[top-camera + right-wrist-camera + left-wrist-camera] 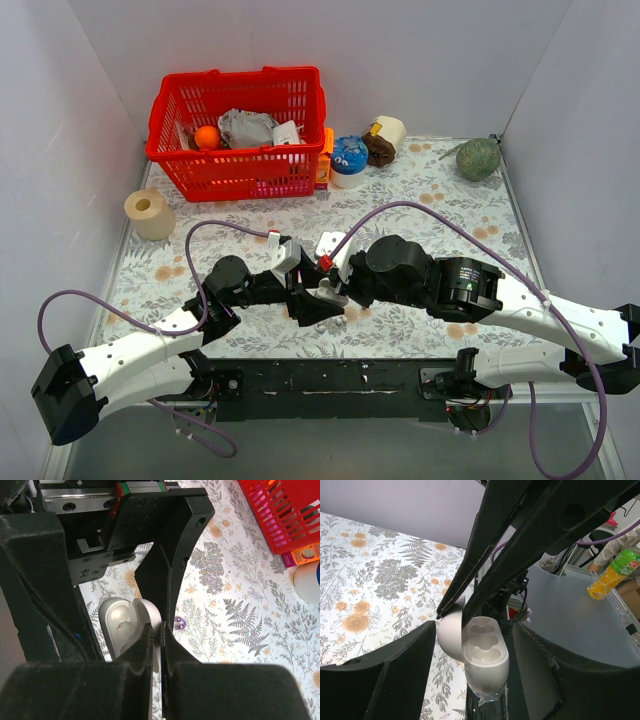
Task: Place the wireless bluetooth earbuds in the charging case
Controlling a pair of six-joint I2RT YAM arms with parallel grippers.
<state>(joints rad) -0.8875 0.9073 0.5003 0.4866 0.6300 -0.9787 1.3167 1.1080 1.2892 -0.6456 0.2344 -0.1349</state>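
The right gripper (157, 630) reaches in low from the right. Its fingers are pinched shut on the thin lid (449, 637) of the case (485, 652). The case is open and its two little cups show. The left gripper (475, 627) comes from the other side, with one finger on each side of the case, very near. I cannot tell if they squeeze it. One purple bud (179, 623) lies on the flowery table (430, 200), just past a left finger. A red basket (235, 152) stands far back.
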